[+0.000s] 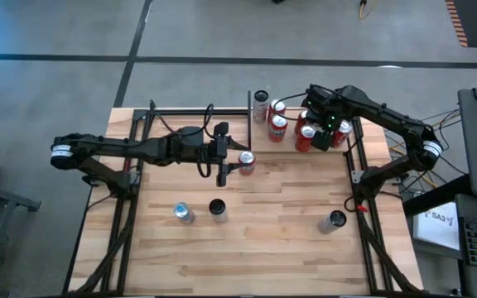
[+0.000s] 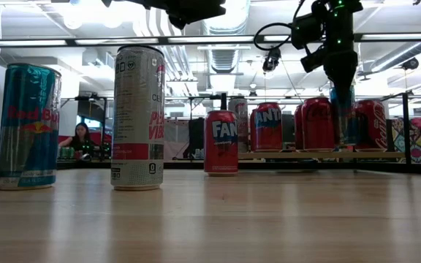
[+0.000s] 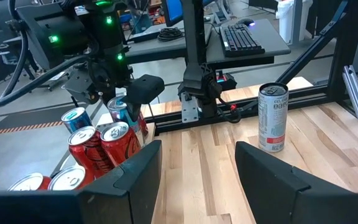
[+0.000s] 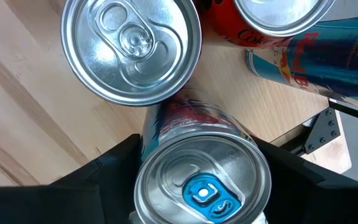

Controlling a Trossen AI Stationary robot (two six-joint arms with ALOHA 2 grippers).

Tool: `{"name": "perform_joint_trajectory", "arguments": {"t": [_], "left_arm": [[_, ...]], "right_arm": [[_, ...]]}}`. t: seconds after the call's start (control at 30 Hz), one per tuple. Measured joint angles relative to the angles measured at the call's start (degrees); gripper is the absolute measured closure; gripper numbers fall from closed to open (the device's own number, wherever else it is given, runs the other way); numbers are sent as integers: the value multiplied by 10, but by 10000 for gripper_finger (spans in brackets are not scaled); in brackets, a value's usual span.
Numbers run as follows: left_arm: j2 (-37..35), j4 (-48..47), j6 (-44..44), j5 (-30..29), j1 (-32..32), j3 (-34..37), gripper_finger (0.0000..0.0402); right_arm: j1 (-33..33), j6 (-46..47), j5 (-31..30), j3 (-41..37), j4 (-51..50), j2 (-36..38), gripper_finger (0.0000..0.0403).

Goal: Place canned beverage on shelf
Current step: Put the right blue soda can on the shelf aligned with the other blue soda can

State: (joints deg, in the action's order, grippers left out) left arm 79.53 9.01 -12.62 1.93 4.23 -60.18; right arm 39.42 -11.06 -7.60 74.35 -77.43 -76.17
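Standing nearest in the low view are a blue energy-drink can (image 2: 26, 126) and a tall white can (image 2: 137, 117), both upright on the table (image 1: 288, 207) and untouched. Behind them, a red soda can (image 2: 221, 142) stands near the middle of the table. The left gripper (image 1: 222, 165) hangs well above it, its fingers (image 3: 135, 177) about half apart with nothing between them.

Farther back, at the right rear corner, is the shelf (image 2: 298, 155), already crowded with red cans (image 2: 317, 123). The right gripper (image 1: 325, 132) is over it, pointing straight down. Its fingers (image 4: 107, 168) sit against opposite sides of the blue-tabbed can (image 4: 201, 180), which stands upright among its neighbours. It appears to have its base on the shelf board, though the base is hidden.

This can is probably slim, stiff while sealed and fairly heavy if full. Its smooth metal wall is likely slippery, and a tall, narrow can like this tips easily. The best hold is across the upper body, squarely on opposite sides, as here. The grip should be firm without denting the can. With another silver-topped can (image 4: 131, 50) touching or nearly touching it, any sideways drag on letting go could knock that one over.
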Motion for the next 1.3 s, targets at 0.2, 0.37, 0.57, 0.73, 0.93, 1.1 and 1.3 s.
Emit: {"name": "perform_joint_trajectory", "arguments": {"t": [0.2,0.37,0.57,0.73,0.93,1.1,1.3], "left_arm": [[0,4,0,0,0,0,212],[0,4,0,0,0,0,212],[0,4,0,0,0,0,212],[0,4,0,0,0,0,212],[0,4,0,0,0,0,212],[0,4,0,0,0,0,212],[0,4,0,0,0,0,212]], "right_arm": [[0,1,0,0,0,0,143],[0,0,0,0,0,0,146],[0,0,0,0,0,0,145],[0,0,0,0,0,0,145],[0,0,0,0,0,0,137],[0,0,0,0,0,0,140],[0,-1,0,0,0,0,142]]}}
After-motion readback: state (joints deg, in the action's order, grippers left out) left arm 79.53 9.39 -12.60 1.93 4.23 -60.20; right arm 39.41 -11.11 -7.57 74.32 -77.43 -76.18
